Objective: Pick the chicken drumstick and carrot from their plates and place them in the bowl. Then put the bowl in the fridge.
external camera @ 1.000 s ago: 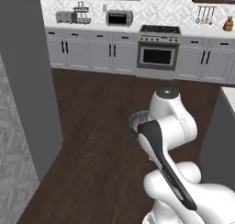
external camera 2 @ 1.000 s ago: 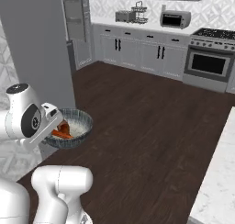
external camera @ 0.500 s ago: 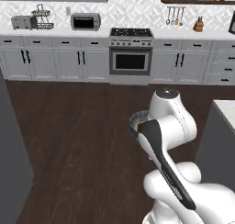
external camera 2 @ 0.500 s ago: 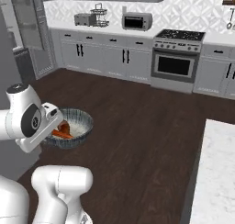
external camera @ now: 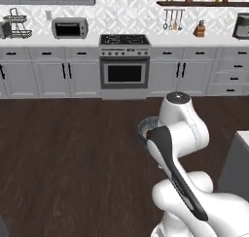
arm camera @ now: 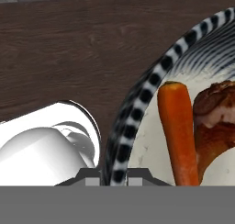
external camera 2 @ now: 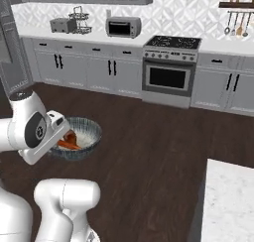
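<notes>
My gripper point(arm camera: 113, 176) is shut on the rim of the bowl point(arm camera: 137, 113) and holds it above the dark floor. The rim is checked black and white and the inside is pale and ribbed. In the bowl the orange carrot point(arm camera: 179, 131) lies beside the reddish-brown chicken drumstick point(arm camera: 215, 113). From the right base view the bowl point(external camera 2: 84, 134) hangs next to the white hand, with the carrot point(external camera 2: 67, 145) and drumstick point(external camera 2: 71, 137) inside. In the left base view a sliver of the bowl point(external camera: 144, 128) peeks from behind the arm. The fridge's grey edge point(external camera 2: 9, 47) stands at far left. The plates are out of view.
Grey cabinets line the far wall with an oven point(external camera: 124, 68), a microwave point(external camera: 69, 28) and a toaster point(external camera 2: 62, 25). A pale stone counter corner point(external camera 2: 228, 201) sits at lower right, and a grey block point(external camera: 236, 168) beside the arm. Dark wood floor point(external camera: 68, 153) spreads between.
The whole picture has slid left in both base views, so the base has turned right, away from the fridge. The arm still holds the bowl in the same pose.
</notes>
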### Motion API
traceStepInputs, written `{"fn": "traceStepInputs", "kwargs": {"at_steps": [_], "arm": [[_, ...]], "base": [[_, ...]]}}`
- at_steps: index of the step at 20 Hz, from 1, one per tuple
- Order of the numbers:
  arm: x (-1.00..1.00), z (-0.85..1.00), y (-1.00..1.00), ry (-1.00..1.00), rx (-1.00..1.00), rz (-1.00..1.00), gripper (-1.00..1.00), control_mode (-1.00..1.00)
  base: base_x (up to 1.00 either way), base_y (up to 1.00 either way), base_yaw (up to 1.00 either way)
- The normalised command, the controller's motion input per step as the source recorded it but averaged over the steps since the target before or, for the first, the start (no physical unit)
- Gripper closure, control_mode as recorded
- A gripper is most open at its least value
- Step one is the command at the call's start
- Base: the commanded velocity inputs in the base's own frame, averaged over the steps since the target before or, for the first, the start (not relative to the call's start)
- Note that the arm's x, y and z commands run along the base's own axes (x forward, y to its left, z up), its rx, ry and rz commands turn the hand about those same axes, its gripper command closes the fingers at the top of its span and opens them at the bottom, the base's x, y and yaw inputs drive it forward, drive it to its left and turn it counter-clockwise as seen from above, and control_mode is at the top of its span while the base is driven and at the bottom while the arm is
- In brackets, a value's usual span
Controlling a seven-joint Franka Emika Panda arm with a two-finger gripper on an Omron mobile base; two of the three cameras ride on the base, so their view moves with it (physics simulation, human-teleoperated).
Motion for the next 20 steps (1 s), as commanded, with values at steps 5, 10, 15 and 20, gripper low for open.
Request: {"fn": "traceStepInputs", "kwargs": {"at_steps": [5,10,15,20], "arm": [[0.00,0.00,0.00,0.00,0.00,0.00,1.00,1.00],[0.00,0.00,0.00,0.00,0.00,0.00,1.00,1.00],[0.00,0.00,0.00,0.00,0.00,0.00,1.00,1.00],[0.00,0.00,0.00,0.00,0.00,0.00,1.00,1.00]], "base": [[1.00,0.00,0.11],[1.00,0.00,0.32],[1.00,-0.08,0.57],[1.00,-0.13,0.68]]}}
